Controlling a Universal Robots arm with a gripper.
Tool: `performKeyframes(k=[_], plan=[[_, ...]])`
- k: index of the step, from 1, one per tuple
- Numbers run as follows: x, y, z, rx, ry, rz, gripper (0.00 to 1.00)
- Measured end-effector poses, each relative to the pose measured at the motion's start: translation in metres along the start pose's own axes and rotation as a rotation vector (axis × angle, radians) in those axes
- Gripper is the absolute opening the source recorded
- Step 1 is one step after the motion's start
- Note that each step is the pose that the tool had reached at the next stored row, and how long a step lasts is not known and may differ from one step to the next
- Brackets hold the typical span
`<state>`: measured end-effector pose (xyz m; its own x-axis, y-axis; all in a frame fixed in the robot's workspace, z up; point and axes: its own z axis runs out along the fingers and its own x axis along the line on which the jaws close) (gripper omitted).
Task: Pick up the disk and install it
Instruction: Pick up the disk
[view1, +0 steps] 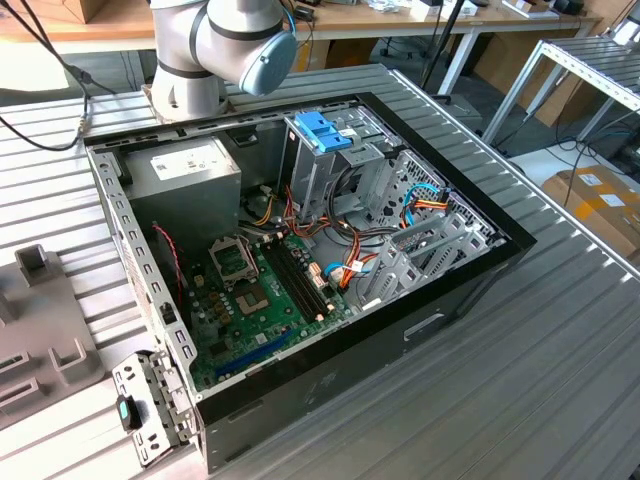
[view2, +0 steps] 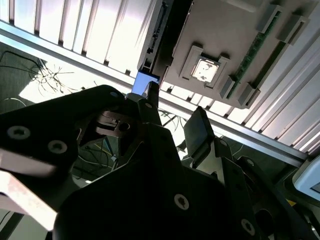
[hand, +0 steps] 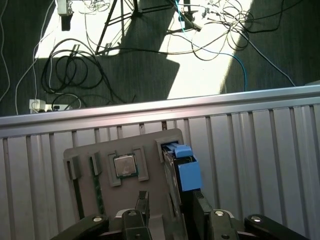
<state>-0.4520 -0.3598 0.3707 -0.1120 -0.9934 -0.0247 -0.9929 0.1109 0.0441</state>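
Here the hand (hand: 171, 197) hangs open and empty close by the disk (hand: 187, 173), which stands on edge in a grey holder (hand: 125, 141).

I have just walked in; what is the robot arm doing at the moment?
The arm's pincer is open and hangs over the disk. The disk stands on edge in a slot of a grey tray, beside a processor chip, and has not yet been lifted. In the exterior view, the computer case lies open with its motherboard exposed.
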Motion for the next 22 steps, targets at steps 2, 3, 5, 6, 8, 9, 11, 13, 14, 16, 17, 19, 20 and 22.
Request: performKeyframes(k=[2,3,5,6,8,9,11,13,14,16,17,19,20,22], plan=[[0.0001,0.0003,0.0003,0.0001,0.0,0.0,0.48],[0.0001,0.0006,0.0005,0.0,0.0,0.0,0.48],[0.0002,0.001,0.0007,0.0,0.0,0.0,0.48],[0.0002,0.0013,0.0009,0.0001,0.0,0.0,0.48],[0.0002,0.0017,0.0011,0.0001,0.0,0.0,0.48],[0.0003,0.0018,0.0012,0.0,0.0,0.0,0.48],[0.0003,0.0022,0.0014,0.0,0.0,0.0,0.48],[0.0003,0.0025,0.0016,0.0001,0.0,0.0,0.48],[0.0003,0.0026,0.0017,0.0,0.0,0.0,0.48],[0.0004,0.0028,0.002,0.0,0.0,0.0,0.48],[0.0004,0.0028,0.0021,0.0001,0.0,0.0,0.48],[0.0004,0.0032,0.0025,0.0,0.0,0.0,0.48],[0.0005,0.0033,0.0025,0.0,0.0,0.0,0.48],[0.0005,0.0036,0.0028,0.0001,0.0,0.0,0.48]])
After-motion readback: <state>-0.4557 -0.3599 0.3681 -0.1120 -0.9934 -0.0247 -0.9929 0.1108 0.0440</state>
